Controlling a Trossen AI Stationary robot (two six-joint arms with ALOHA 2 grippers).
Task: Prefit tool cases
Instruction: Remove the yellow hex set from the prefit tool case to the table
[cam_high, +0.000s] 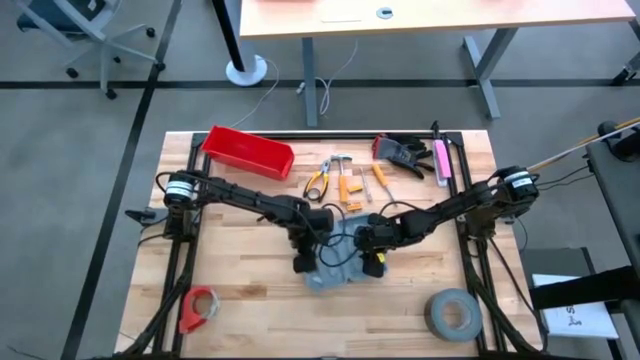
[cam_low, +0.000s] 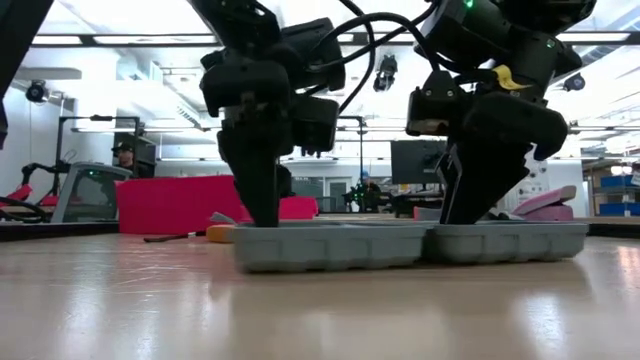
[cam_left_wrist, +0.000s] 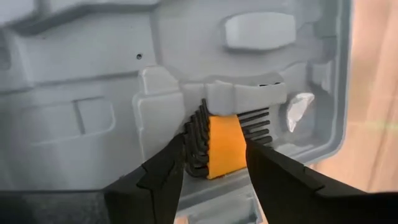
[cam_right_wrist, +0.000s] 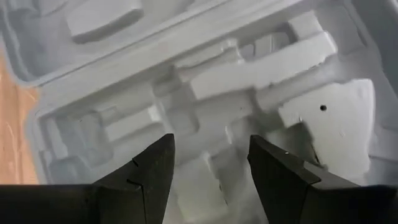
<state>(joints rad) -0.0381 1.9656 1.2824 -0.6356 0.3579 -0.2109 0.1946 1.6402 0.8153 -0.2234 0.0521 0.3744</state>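
The grey-blue tool case (cam_high: 340, 265) lies open and flat on the table, its moulded recesses facing up (cam_low: 400, 245). An orange holder of black hex keys (cam_left_wrist: 224, 146) sits in a recess in the case's left half. My left gripper (cam_left_wrist: 216, 149) points steeply down over that half (cam_high: 305, 258), shut on the holder. My right gripper (cam_right_wrist: 211, 149) stands open, pointing down into the right half (cam_high: 372, 260), with only bare recesses (cam_right_wrist: 249, 68) between its fingers. My left gripper pinches the hex key set between its two fingers: one fingertip (cam_left_wrist: 177, 155) is on the black keys' side and the other (cam_left_wrist: 258, 158) on the orange holder's edge (cam_left_wrist: 241, 146). The fingers come from above, slanting down. The set rests in its recess. I cannot tell whether my right gripper touches the case.
A red bin (cam_high: 248, 152) stands at the far left. Pliers and orange tools (cam_high: 335, 182), black gloves (cam_high: 402, 152) and a pink item (cam_high: 441, 160) lie along the far side. A grey tape roll (cam_high: 453, 313) sits near right and a red tape dispenser (cam_high: 200, 308) near left.
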